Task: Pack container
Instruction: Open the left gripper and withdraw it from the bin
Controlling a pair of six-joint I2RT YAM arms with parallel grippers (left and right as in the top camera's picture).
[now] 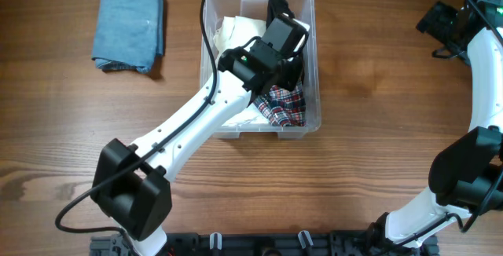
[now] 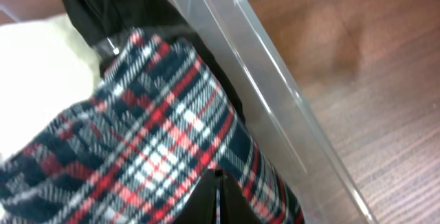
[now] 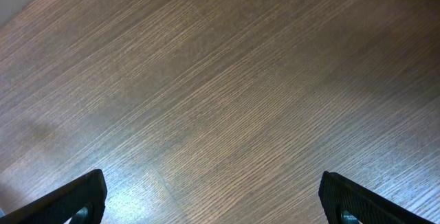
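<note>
The clear plastic container point(image 1: 314, 61) stands at the table's back middle and holds a white cloth point(image 1: 236, 32), a dark garment and a red, white and navy plaid cloth point(image 1: 284, 108). My left gripper point(image 1: 288, 61) reaches down into the container's right half. In the left wrist view its fingers point(image 2: 218, 191) are pressed together with nothing between them, above the plaid cloth point(image 2: 151, 128), next to the container's right wall point(image 2: 265, 69). The white cloth point(image 2: 34, 73) and black garment point(image 2: 117, 4) lie behind. My right gripper point(image 3: 213, 196) is open and empty over bare table at the far right point(image 1: 442, 22).
A folded blue cloth point(image 1: 130, 31) lies on the wooden table left of the container. The left arm crosses the container's front left corner. The right arm curves along the table's right edge.
</note>
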